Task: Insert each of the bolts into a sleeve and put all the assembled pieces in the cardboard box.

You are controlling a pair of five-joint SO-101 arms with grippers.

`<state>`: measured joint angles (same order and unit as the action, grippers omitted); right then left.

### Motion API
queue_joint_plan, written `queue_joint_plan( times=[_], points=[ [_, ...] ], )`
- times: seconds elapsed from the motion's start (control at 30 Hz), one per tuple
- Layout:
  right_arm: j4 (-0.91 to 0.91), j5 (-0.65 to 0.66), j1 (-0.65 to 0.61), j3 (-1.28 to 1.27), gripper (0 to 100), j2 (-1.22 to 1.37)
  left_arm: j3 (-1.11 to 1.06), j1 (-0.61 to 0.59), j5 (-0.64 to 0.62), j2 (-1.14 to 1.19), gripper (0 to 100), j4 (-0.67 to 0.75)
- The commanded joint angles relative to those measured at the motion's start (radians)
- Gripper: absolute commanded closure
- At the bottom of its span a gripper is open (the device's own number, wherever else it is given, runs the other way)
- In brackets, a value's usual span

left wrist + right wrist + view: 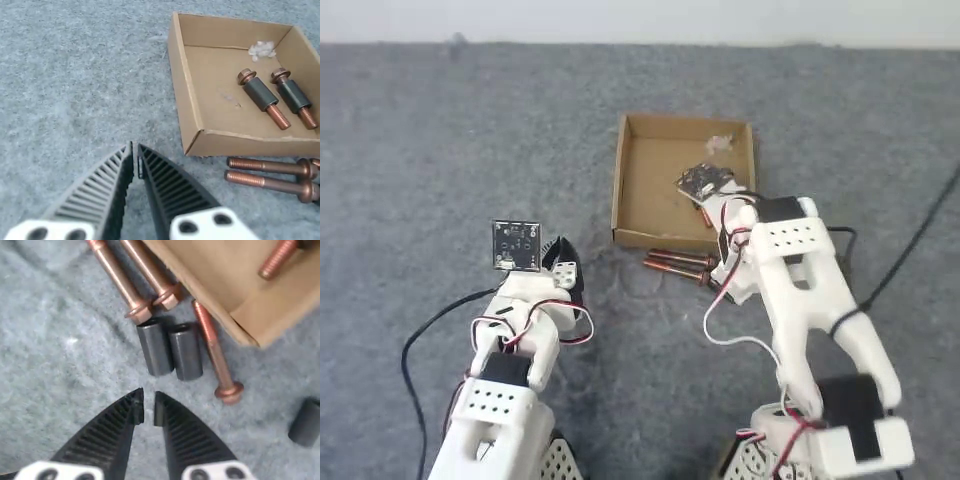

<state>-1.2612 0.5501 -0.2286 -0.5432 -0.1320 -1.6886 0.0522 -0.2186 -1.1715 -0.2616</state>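
The right gripper [148,396] is all but closed, with only a thin gap between its jaws, and it holds nothing. Just in front of it two dark sleeves [156,347] lie side by side on the table [55,365]. Their long axes run away from the gripper toward the cardboard box [240,295]. Past the sleeves two bare bolts [120,285] lie parallel, heads just beside the sleeves' far ends and shanks running alongside the box's outer wall. A third bolt [214,347] lies slanted just beside the sleeve nearer the box, its tip at the box corner and its head toward the gripper. Another sleeve [306,422] sits apart, off that same corner.

The left gripper [135,150] is likewise nearly shut and empty. It hangs over bare table well out from the box's other near corner, with the loose bolts on the far side of that corner. Inside the box lie two assembled pieces [260,95], side by side.

The right arm looks much the nearer to the loose parts. Its jaws would need to open wider to take a sleeve. The twin sleeve and the slanted bolt crowd either side, leaving little room for a jaw.
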Motion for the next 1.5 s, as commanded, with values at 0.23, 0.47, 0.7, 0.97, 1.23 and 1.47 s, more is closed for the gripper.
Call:
queue_joint_plan(
  times=[0.23, 0.47, 0.7, 0.97, 1.23, 1.47],
  points=[
    [0.125, 0.107, 0.056, 0.008, 92.8, 0.056, 0.01, -0.003, 0.008, -0.021, 99, 0.029],
    [0.202, 0.109, 0.054, -0.011, 92.8, 0.094, 0.01, -0.003, 0.008, -0.021, 99, 0.029],
    [0.266, 0.161, 0.059, -0.008, 92.8, 0.217, 0.01, -0.003, 0.008, -0.021, 99, 0.029],
    [0.246, 0.164, 0.05, 0.002, 84.1, 0.223, 0.01, -0.003, 0.008, -0.021, 99, 0.029],
    [0.243, 0.166, 0.024, 0.002, 85.5, 0.226, 0.01, -0.003, 0.008, -0.021, 99, 0.029],
    [0.249, 0.164, 0.019, 0.002, 85.9, 0.226, 0.01, -0.003, 0.008, -0.021, 99, 0.029]
  ],
)
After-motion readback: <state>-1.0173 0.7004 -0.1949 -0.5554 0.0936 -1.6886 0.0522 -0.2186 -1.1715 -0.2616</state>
